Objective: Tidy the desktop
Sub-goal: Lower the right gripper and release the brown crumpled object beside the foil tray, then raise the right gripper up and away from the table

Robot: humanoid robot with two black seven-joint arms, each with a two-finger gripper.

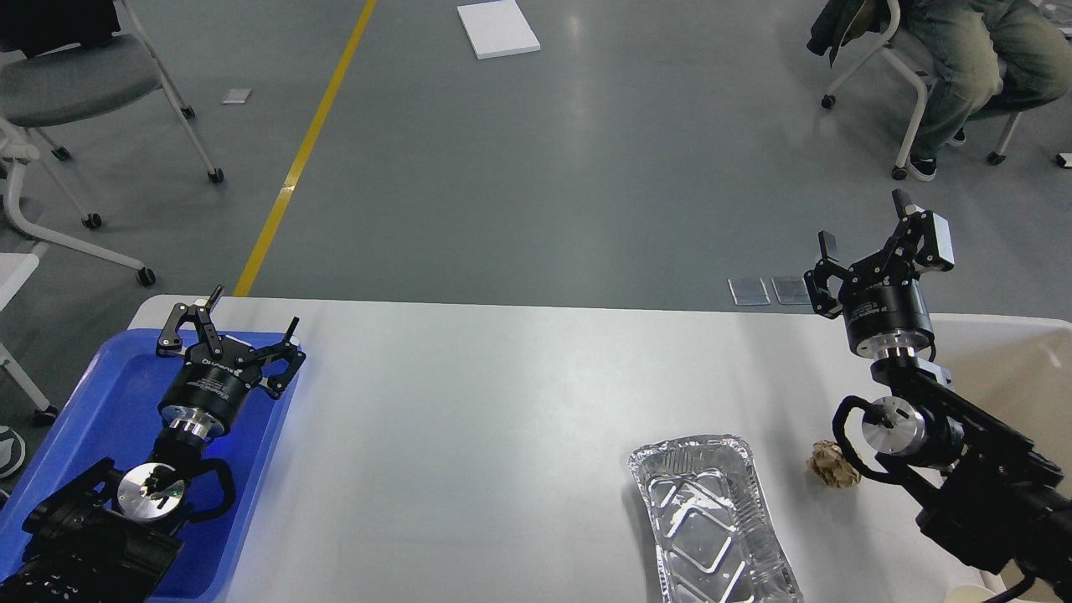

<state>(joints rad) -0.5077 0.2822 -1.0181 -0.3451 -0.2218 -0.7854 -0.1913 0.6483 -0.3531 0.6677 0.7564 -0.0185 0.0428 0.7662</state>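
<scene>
The desktop (486, 419) is a wide white-grey tabletop filling the lower half of the head view. An empty foil tray (712, 519) lies on it at the front right. A crumpled brown paper ball (832, 466) lies just right of the tray. My right gripper (867, 230) is open and empty, raised above the table's far right edge, well behind the paper ball. My left gripper (251, 310) is open and empty, over the far end of the blue tray.
A blue plastic tray (100, 402) lies at the table's left end under my left arm. A beige bin (1005, 368) stands at the right end beside my right arm. Chairs, a seated person and a yellow floor line are beyond the table.
</scene>
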